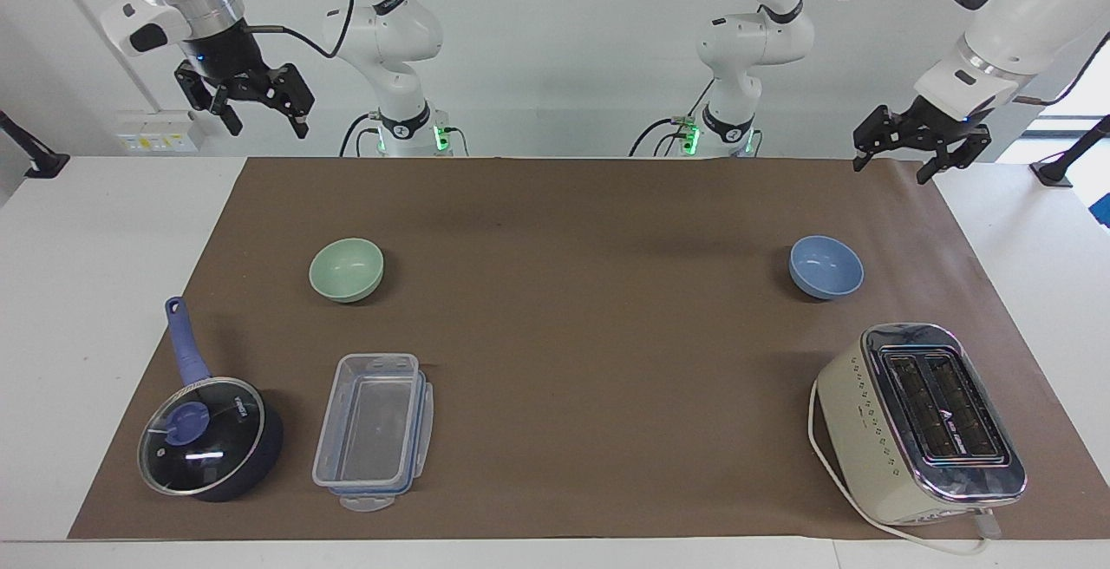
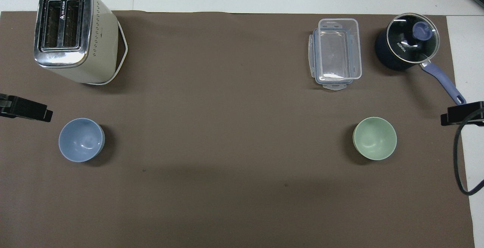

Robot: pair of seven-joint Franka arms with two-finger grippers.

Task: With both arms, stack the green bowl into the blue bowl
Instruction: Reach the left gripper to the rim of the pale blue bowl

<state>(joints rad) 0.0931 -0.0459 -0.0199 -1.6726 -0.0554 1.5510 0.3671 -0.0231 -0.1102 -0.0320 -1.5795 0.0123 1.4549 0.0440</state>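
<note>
1. Left tool (image 1: 921, 157): raised over the left arm's end of the brown mat (image 1: 590, 205), near the robots' edge of the counter (image 1: 104, 231). Its fingers are spread and carry nothing. It hangs well apart from every object, probably staged for a descent onto the bowl at its own end.
2. Right tool (image 1: 258, 109): raised at the right arm's end, likewise released and empty, well apart from the bowl below it.
3. Blue bowl (image 1: 825, 266): upright on the mat toward the left arm's end, mouth up, so it can receive the other bowl.
4. Green bowl (image 1: 346, 269): upright on the mat toward the right arm's end, level with the blue bowl and well apart from it. Nothing is stacked yet; each bowl lies within its own arm's reach, which suits a two-arm handling.
5. Clear lidded container (image 1: 373, 430) and dark saucepan (image 1: 212, 437) with glass lid: farther from the robots than the green bowl, side by side, off the path between the bowls.
6. Toaster (image 1: 919, 421): farther from the robots than the blue bowl, near it but not touching.
</note>
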